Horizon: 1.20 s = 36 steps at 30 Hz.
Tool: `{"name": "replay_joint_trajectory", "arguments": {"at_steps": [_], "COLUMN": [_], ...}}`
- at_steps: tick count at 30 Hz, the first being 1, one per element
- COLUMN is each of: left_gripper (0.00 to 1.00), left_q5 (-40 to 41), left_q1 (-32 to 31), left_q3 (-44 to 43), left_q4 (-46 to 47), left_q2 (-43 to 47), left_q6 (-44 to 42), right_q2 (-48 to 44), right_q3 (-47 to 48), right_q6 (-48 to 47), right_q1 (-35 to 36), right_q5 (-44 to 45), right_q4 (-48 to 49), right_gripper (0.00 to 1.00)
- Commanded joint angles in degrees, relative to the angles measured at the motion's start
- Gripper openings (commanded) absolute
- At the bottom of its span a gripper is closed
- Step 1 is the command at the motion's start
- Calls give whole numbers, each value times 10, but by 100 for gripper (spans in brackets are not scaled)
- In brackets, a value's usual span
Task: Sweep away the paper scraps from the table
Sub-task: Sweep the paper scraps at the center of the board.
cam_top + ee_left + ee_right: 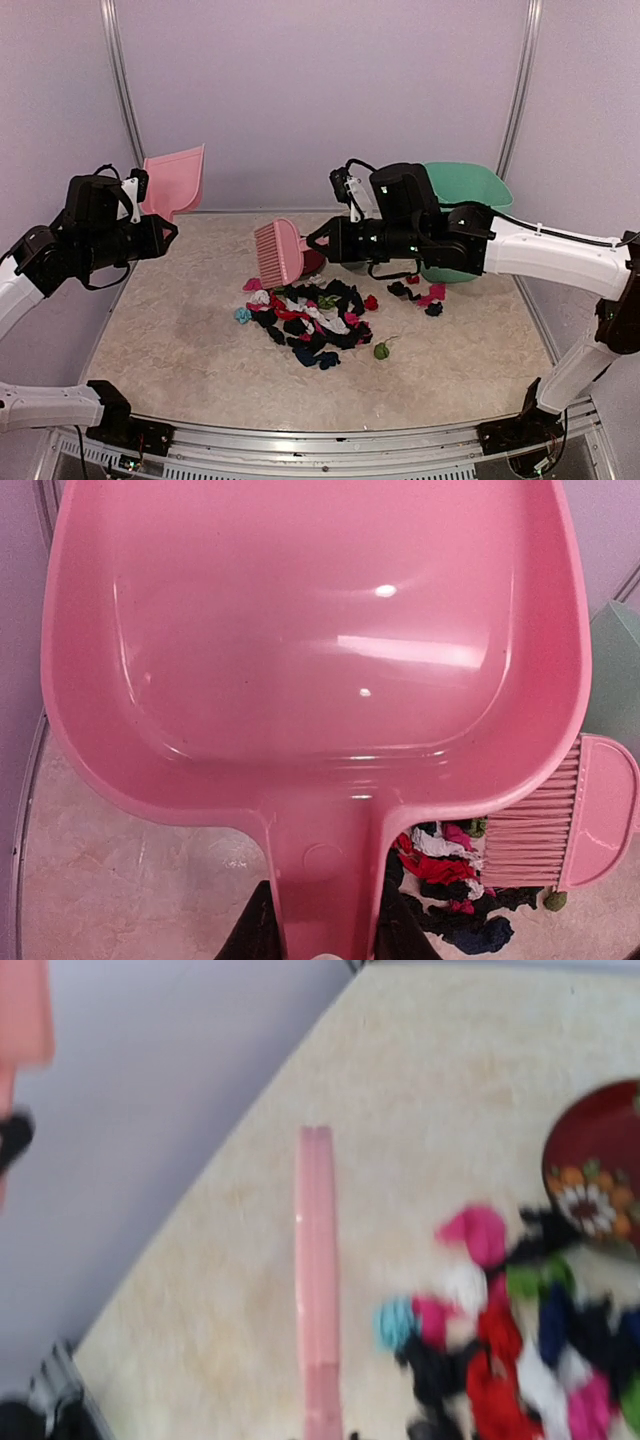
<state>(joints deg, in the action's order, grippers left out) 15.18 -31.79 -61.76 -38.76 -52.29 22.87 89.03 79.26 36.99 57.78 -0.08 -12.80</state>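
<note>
Pink dustpan: no lettering readable.
Pink brush: no lettering readable.
Red plate: flower pattern, no words.
Green bin: no label readable.

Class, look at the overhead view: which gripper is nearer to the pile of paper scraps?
Right. The right gripper, holding the pink brush, hangs high above the paper scraps; the left gripper, holding the pink dustpan, is far off to their left.
</note>
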Motion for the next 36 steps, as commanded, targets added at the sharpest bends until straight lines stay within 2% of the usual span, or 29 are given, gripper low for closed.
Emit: {"name": "replay_joint_trajectory", "arguments": {"at_steps": [1,6,15,20,26,36], "left_gripper": [0,0,0,0,0,0], "left_q5": [14,19,13,10,0,0], "left_q1": [5,5,4,5,5,5], "left_q3": [-11,-9,-14,-14,-4,-1], "left_q4": [7,-1,-21,-31,-31,-34], "left_q2": [6,15,25,29,37,47], "left_q6": [-1,-4,-14,-15,-15,-15], "right_q2": [81,166,315,371,385,326], "right_q3": [41,78,147,175,166,39], "right_q6": [42,100,235,269,297,335], "right_q1": [-8,-10,-15,-19,-29,-58], "right_q5": [25,25,36,32,36,36], "right_q4": [90,152,178,172,158,163], "right_gripper": [0,0,0,0,0,0]}}
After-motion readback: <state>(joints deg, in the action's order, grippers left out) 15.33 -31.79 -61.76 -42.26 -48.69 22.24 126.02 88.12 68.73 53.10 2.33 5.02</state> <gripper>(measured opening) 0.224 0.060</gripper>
